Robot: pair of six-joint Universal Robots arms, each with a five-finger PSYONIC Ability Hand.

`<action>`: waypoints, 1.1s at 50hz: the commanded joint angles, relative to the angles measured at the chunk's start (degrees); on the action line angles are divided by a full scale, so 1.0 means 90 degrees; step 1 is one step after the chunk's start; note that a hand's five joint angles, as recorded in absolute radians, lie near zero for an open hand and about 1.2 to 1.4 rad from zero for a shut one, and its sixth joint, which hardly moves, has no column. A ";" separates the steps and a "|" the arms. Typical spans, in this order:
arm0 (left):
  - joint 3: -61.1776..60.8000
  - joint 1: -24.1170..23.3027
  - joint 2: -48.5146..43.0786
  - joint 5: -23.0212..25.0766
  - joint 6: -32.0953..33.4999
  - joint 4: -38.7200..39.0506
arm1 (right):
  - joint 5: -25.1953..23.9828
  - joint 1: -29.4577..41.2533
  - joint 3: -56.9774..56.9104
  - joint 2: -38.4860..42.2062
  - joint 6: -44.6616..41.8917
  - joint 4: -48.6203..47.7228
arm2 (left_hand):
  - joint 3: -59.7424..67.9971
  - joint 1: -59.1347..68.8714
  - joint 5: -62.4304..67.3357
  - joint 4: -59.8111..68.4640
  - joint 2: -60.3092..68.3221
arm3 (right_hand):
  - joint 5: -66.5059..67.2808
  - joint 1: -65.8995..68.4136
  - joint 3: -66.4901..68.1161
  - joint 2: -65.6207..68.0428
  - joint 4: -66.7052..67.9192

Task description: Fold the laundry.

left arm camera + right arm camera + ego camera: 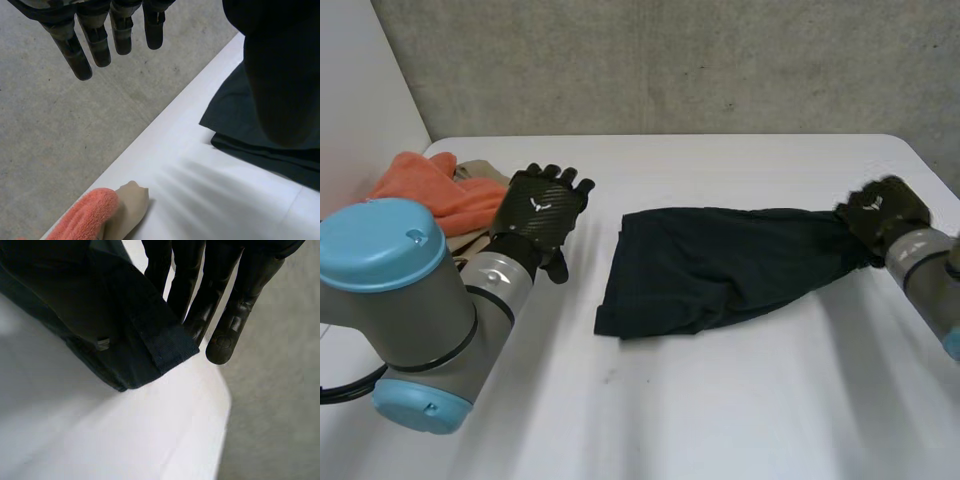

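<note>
A dark garment lies across the middle of the white table, drawn out to a bunched end at the right. My right hand is at that end, near the table's right edge. In the right wrist view a hemmed corner of the garment is pinched against the hand's fingers. My left hand hovers open to the left of the garment, touching nothing. Its straight fingers point past the table's far edge, and the garment's left edge lies beside its thumb.
An orange cloth and a beige cloth are piled at the table's far left, just beyond my left hand; both appear in the left wrist view, orange cloth beside beige cloth. The table's corner sits close under my right fingertips.
</note>
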 commanded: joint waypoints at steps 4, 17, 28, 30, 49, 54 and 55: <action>-0.0074 0.0045 0.0173 -0.0009 -0.0149 -0.0172 | -0.0981 0.2072 -0.1064 0.0362 -0.0799 -0.0461 | -0.0255 -0.0077 -0.0298 -0.0194 -0.0185 | 0.1613 0.4615 0.1530 0.1393 0.1305; 0.0102 0.0162 0.0271 -0.0029 -0.0276 -0.0143 | -0.2535 0.3470 -0.1524 0.1603 -0.0683 -0.0764 | -0.0255 -0.0077 -0.0298 -0.0194 -0.0185 | -0.0455 0.2546 -0.0539 -0.0676 -0.0763; 0.1273 -0.0042 -0.0148 -0.0009 -0.0783 -0.0124 | -0.1178 0.2582 -0.1319 0.0257 0.3650 -0.0472 | -0.0255 -0.0077 -0.0298 -0.0194 -0.0185 | -0.6165 -0.3163 -0.6248 -0.6385 -0.6473; 0.1614 -0.0208 -0.0431 0.0020 -0.1075 -0.0143 | -0.1090 0.2232 -0.1231 -0.0036 0.4498 -0.0326 | -0.0255 -0.0077 -0.0298 -0.0194 -0.0185 | -0.6165 -0.3163 -0.6248 -0.6385 -0.6473; 0.4154 -0.0765 -0.3273 -0.0058 -0.1291 -0.2330 | -0.1021 0.1878 -0.3241 0.2402 0.5031 0.1715 | -0.0119 0.0059 -0.0162 -0.0058 -0.0049 | -0.6165 -0.3163 -0.6248 -0.6385 -0.6473; 0.4184 -0.0551 -0.3420 -0.0039 -0.1252 -0.2896 | -0.0992 0.1888 -0.3438 0.2794 0.4612 0.1882 | -0.0063 0.0115 -0.0106 -0.0002 0.0007 | -0.6165 -0.3163 -0.6248 -0.6385 -0.6473; 0.4184 -0.0521 -0.3449 -0.0010 -0.1223 -0.3052 | -0.0963 0.1888 -0.3457 0.2814 0.4476 0.1902 | -0.0063 0.0115 -0.0106 -0.0002 0.0007 | -0.6165 -0.3163 -0.6248 -0.6385 -0.6473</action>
